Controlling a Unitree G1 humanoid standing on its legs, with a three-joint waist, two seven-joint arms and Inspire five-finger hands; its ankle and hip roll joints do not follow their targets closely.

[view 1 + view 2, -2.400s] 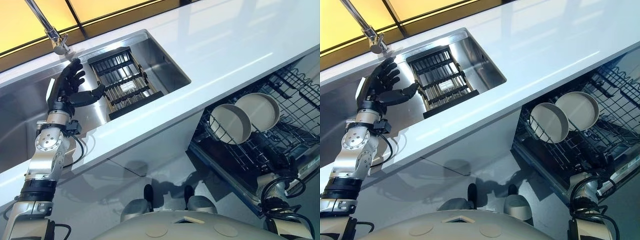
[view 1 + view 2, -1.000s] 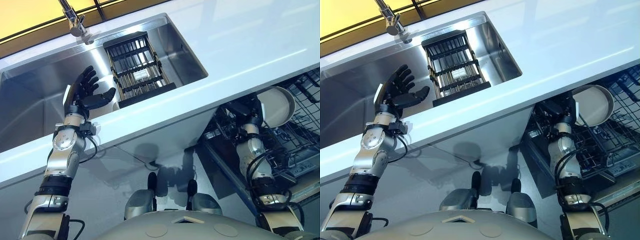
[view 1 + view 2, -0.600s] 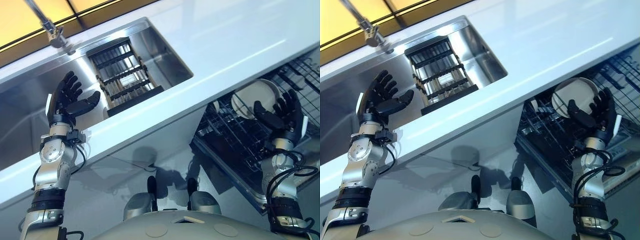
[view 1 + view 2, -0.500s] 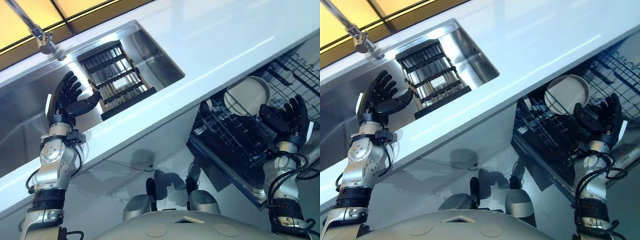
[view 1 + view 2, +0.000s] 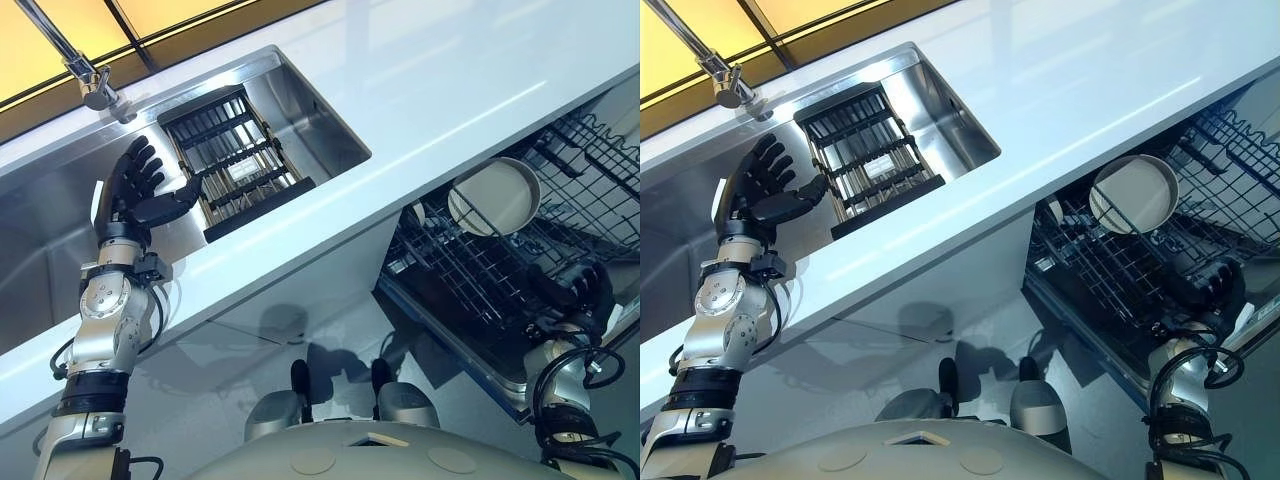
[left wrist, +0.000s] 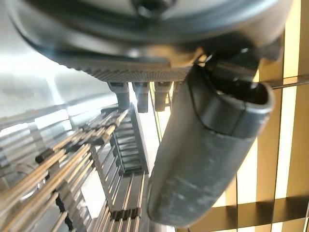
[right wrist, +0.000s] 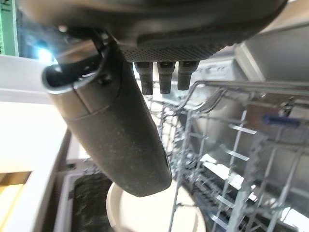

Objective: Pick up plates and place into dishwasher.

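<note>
Plate [image 5: 495, 196] upright in dishwasher rack [image 5: 468, 288]; R hand [image 5: 577, 290] unclenched, empty, at rack's near edge; L hand [image 5: 133, 192] splayed over sink [image 5: 40, 235].

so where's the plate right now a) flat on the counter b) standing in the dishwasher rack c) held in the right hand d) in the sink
b: the plate stands on edge in the dishwasher rack, with the right hand apart from it.
</note>
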